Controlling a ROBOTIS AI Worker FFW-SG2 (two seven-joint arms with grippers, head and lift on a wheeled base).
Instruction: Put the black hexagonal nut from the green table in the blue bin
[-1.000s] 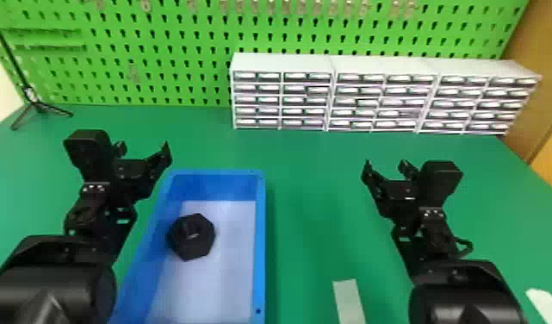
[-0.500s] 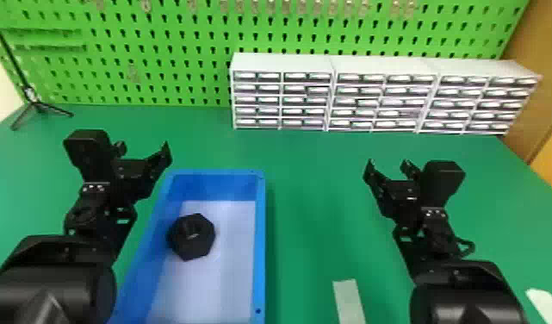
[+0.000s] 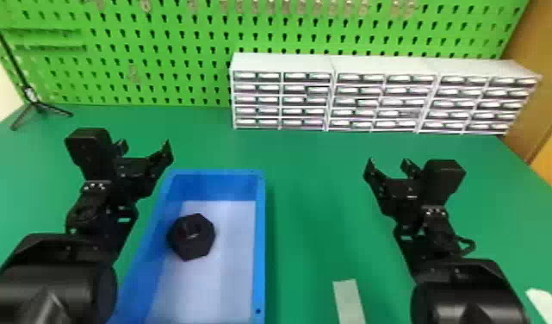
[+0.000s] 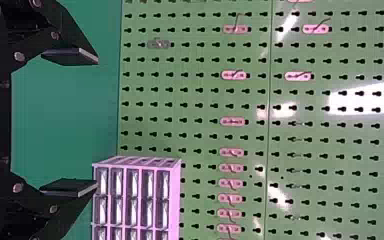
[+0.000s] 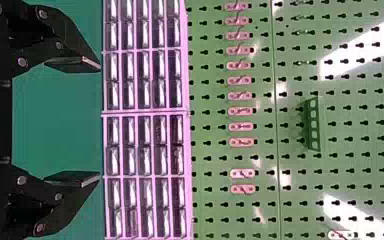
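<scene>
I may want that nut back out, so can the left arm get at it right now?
Probably yes: the left arm is beside the blue bin, its jaws are open and empty, and nothing covers the black hexagonal nut.

Matt black nut (image 3: 192, 237).

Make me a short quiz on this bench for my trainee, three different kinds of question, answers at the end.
1. True or false: the black hexagonal nut lies inside the blue bin.
2. Which stand in front of the green pegboard? a) red toolboxes b) white drawer cabinets c) wooden crates
3. Fill in: the jaws of the left gripper stand ____.
Key: 1 true; 2 b; 3 open.
</scene>
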